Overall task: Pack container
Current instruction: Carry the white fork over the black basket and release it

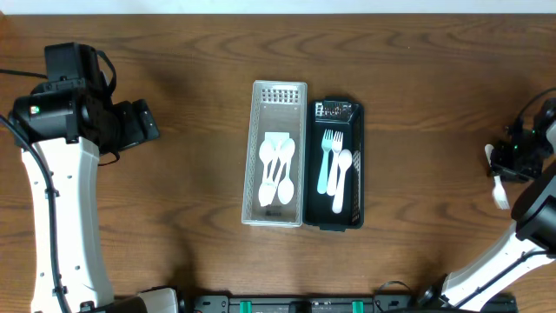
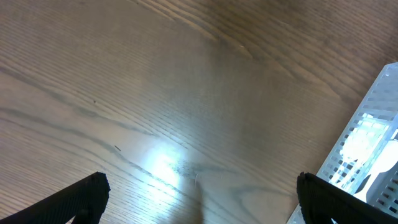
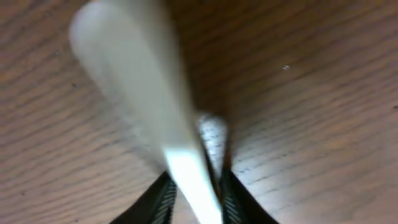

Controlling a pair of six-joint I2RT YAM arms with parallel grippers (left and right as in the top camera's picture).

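Note:
A black container (image 1: 334,165) holds two forks and a white spoon in the middle of the table. Beside it on the left, a clear perforated bin (image 1: 274,155) holds several white spoons; its corner shows in the left wrist view (image 2: 367,149). My right gripper (image 3: 194,186) is closing on a white plastic utensil (image 3: 143,93), blurred, pointing away over the wood. In the overhead view it is at the far right edge (image 1: 501,178), with the white utensil (image 1: 500,195) sticking out below it. My left gripper (image 2: 199,199) is open and empty above bare wood, left of the bin.
The left arm (image 1: 61,174) stands along the left side of the wooden table. The right arm (image 1: 521,235) comes up from the lower right corner. Black and green mounts (image 1: 295,304) sit at the front edge.

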